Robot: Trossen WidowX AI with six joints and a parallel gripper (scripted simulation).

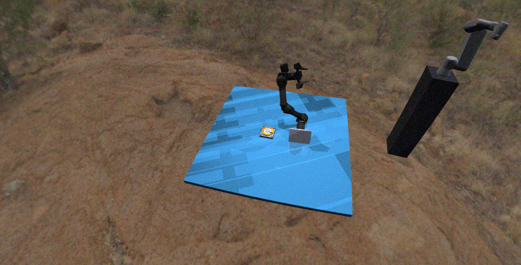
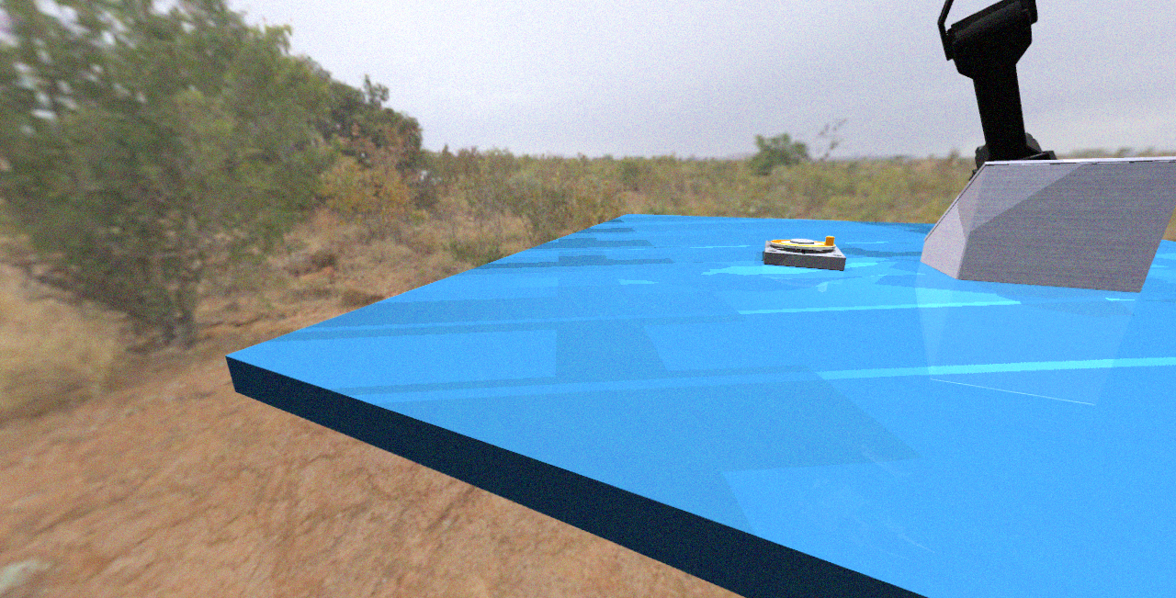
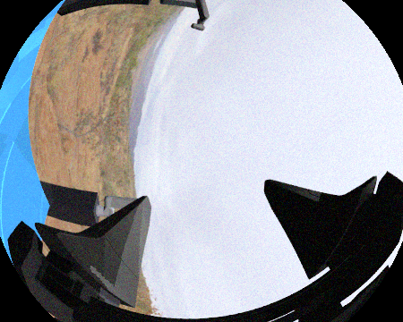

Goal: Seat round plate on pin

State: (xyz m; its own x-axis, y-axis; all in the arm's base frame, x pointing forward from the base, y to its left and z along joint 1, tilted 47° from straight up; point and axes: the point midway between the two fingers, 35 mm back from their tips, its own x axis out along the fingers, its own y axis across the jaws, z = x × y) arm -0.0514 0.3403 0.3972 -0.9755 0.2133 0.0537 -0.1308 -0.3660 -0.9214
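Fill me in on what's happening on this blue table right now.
Nothing is being handled yet. The black robot arm stands raised above the blue table, its gripper open, empty and high in the air; the wrist view shows only sky and ground between the fingers. The round white plate with an orange rim sits on its small grey square base, well away from the gripper, beside the arm's grey mounting block. Its orange tab sticks up at one edge.

A slim, matte-black jointed arm (image 1: 285,99) rises from a brushed-grey, wedge-shaped base block (image 1: 299,135). Its black gripper (image 3: 204,233) carries two tapered, pointed fingers, with thin white markings along the curved housing beneath them.
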